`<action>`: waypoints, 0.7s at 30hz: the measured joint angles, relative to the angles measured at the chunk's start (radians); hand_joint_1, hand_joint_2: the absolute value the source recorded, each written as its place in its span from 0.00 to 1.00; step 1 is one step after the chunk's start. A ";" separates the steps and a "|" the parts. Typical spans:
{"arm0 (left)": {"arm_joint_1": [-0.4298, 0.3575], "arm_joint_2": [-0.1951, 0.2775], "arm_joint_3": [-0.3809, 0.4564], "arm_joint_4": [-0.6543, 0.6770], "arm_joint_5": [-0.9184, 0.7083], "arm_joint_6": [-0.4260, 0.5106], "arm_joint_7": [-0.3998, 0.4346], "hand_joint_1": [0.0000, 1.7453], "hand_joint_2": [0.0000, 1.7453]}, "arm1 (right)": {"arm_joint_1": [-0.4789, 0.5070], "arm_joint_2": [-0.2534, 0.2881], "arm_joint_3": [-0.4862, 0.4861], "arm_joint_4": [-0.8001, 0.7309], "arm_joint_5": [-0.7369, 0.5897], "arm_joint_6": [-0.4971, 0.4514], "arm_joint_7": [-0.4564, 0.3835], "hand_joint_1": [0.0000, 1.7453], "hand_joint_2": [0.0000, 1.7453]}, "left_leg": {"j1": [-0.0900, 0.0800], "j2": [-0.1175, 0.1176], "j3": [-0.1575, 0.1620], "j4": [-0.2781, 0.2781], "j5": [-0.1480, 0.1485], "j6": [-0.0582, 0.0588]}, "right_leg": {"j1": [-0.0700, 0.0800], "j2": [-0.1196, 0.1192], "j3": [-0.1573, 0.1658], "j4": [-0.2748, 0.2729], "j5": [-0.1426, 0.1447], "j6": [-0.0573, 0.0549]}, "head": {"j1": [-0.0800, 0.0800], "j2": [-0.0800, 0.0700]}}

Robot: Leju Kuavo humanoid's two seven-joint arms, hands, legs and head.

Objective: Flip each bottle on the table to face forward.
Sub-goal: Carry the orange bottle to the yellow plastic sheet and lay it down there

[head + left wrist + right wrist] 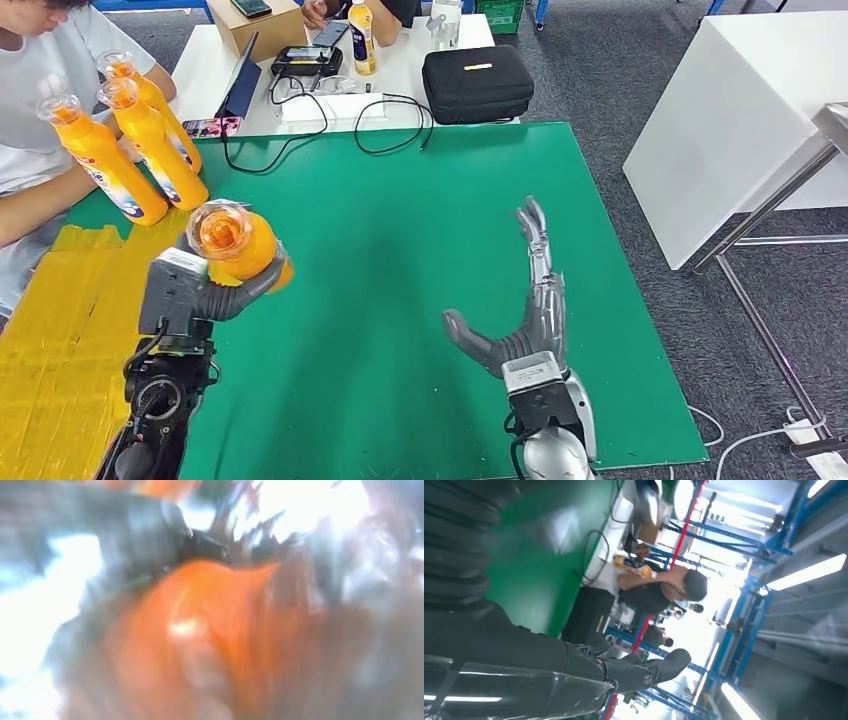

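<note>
Left hand point(215, 290) grasping orange bottle point(240, 245), near-left over green mat point(400, 250), raised so I can turn its label forward | right hand point(525, 310) released, fingers spread, idle mid-mat | three bottles point(130, 140) far-left by a person.

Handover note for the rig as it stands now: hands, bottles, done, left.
Left hand: grips an orange bottle above the green mat's left side, cap toward the camera.
Right hand: open, holding nothing, over the mat right of centre.
Three other orange bottles stand at the mat's far-left corner, beside a person whose hands are on them.
Done: one bottle picked up. Which way its label faces cannot be told.
Left: turn it to face forward, set it down, then check the rest.
</note>
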 joint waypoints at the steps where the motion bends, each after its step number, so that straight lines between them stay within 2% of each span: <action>1: -0.011 0.005 0.000 0.000 -0.087 0.028 0.015 1.00 1.00 | 0.005 0.000 -0.006 -0.014 0.000 0.003 -0.001 0.00 1.00 | 0.000 0.000 0.000 0.000 0.000 0.000 | 0.000 0.000 0.000 0.000 0.000 0.000 | 0.000 0.000; 5: -0.061 0.032 -0.001 0.008 -0.389 0.072 0.094 1.00 1.00 | 0.015 0.004 -0.024 -0.051 0.004 0.014 -0.003 0.00 1.00 | 0.000 0.000 0.000 0.000 0.000 0.000 | 0.000 0.000 0.000 0.000 0.000 0.000 | 0.000 0.000; 11: -0.139 0.082 -0.010 0.079 -0.733 0.062 0.244 1.00 1.00 | 0.018 0.011 -0.032 -0.076 0.014 0.031 -0.002 0.00 1.00 | 0.000 0.001 0.000 0.000 0.001 0.000 | 0.000 0.000 0.000 0.000 0.000 0.000 | 0.000 0.000; 14: -0.198 0.110 -0.028 0.166 -0.937 0.021 0.329 1.00 1.00 | 0.017 0.013 -0.034 -0.084 0.019 0.048 0.001 0.00 1.00 | 0.000 0.000 0.000 0.000 0.001 0.000 | 0.000 0.000 0.000 0.000 0.000 0.000 | 0.000 0.000; 17: -0.262 0.136 -0.045 0.289 -1.027 -0.004 0.364 1.00 1.00 | 0.017 0.015 -0.035 -0.087 0.026 0.058 0.003 0.00 1.00 | 0.000 0.001 0.000 0.000 0.001 0.000 | 0.000 0.000 0.000 0.000 0.000 0.000 | 0.000 0.000; 21: -0.337 0.162 -0.080 0.465 -1.090 0.007 0.434 1.00 1.00 | 0.011 0.018 -0.035 -0.087 0.034 0.061 0.007 0.00 1.00 | 0.000 0.001 0.000 0.000 0.001 -0.001 | 0.000 0.000 0.000 0.000 0.000 0.000 | 0.000 0.000</action>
